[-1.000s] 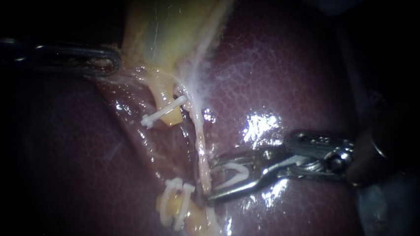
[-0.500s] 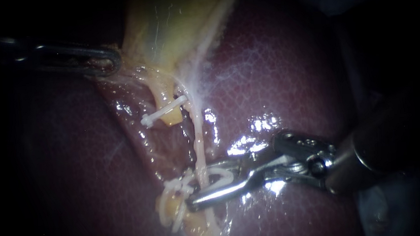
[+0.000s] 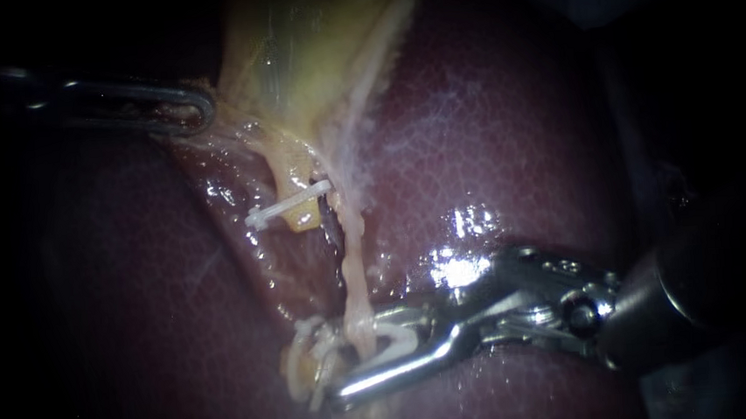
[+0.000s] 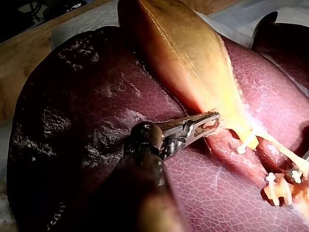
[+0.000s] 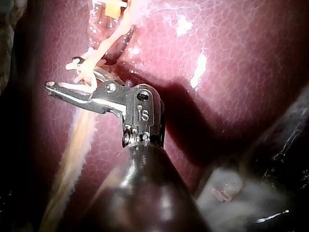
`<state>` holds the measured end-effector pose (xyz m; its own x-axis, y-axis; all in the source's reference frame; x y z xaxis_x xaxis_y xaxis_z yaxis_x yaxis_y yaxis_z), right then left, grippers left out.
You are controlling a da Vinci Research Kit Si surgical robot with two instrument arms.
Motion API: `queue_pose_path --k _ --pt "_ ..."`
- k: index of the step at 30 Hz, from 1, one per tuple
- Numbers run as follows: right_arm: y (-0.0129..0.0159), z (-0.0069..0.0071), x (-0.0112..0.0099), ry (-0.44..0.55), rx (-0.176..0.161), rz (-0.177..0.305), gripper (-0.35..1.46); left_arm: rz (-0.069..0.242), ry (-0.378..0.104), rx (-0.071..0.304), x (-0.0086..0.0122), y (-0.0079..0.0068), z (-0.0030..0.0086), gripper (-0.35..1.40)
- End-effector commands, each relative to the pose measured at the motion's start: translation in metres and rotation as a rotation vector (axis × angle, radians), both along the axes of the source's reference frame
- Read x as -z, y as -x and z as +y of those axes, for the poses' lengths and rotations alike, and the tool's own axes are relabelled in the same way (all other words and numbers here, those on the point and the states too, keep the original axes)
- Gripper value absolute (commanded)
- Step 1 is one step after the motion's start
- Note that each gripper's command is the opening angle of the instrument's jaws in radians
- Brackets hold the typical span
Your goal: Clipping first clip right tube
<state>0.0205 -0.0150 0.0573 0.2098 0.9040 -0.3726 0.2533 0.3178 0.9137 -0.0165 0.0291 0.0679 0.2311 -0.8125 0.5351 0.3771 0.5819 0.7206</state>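
The right tube [image 3: 353,272] is a pale strand running from the gallbladder [image 3: 310,56] down across the liver [image 3: 491,140]. My right instrument [image 3: 344,360] comes in from the right, jaws open and straddling this tube low down. A white clip [image 3: 395,341] sits between the jaws. The right wrist view shows the same straddle by my right instrument [image 5: 63,75] on the tube [image 5: 99,55]. At upper left, my left instrument [image 3: 186,108] is shut on the gallbladder's edge; it is also in the left wrist view [image 4: 208,123].
One white clip [image 3: 285,209] crosses the cut yellow stump of the left tube. Two more white clips [image 3: 305,368] sit on the lower stump, right beside my right instrument's jaw tips. Wet highlights shine on the liver near the right shaft [image 3: 660,303].
My right instrument has slid leftward: its open jaws, which stood just right of the tube, now reach past it on both sides. The left instrument has held still.
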Motion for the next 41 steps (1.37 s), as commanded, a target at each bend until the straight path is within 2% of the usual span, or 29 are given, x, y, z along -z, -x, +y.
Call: queue_pose_path --k 1,4,11,15,21,25,28,41 --pt "0.0001 0.0000 -0.0002 0.001 0.001 0.000 0.45 0.000 0.000 0.000 0.0000 0.0000 0.0000 -0.35" --pt "0.0003 0.0000 -0.0004 0.001 0.002 0.001 0.37 0.000 0.000 0.000 0.0000 0.0000 0.0000 -0.35" --pt "0.0007 -0.0001 -0.0009 0.003 0.003 0.001 0.04 0.000 0.000 0.000 0.0000 0.0000 0.0000 -0.35" --pt "0.0007 -0.0003 -0.0011 0.005 0.010 0.005 -0.16 0.000 0.000 0.000 0.0000 0.0000 0.0000 -0.35" --pt "0.0007 -0.0009 -0.0018 0.022 0.017 0.014 -0.35 0.000 0.000 0.000 0.0000 0.0000 0.0000 -0.35" --pt "0.0007 -0.0009 -0.0020 0.056 0.023 0.029 -0.35 0.000 0.000 0.000 0.0000 0.0000 0.0000 -0.35" --pt "0.0007 -0.0008 -0.0019 0.091 0.034 0.019 -0.35 0.000 0.000 0.000 0.0000 0.0000 0.0000 -0.35" --pt "0.0007 -0.0006 -0.0026 0.097 0.036 0.022 -0.35 0.000 0.000 0.000 0.0000 0.0000 0.0000 -0.35"
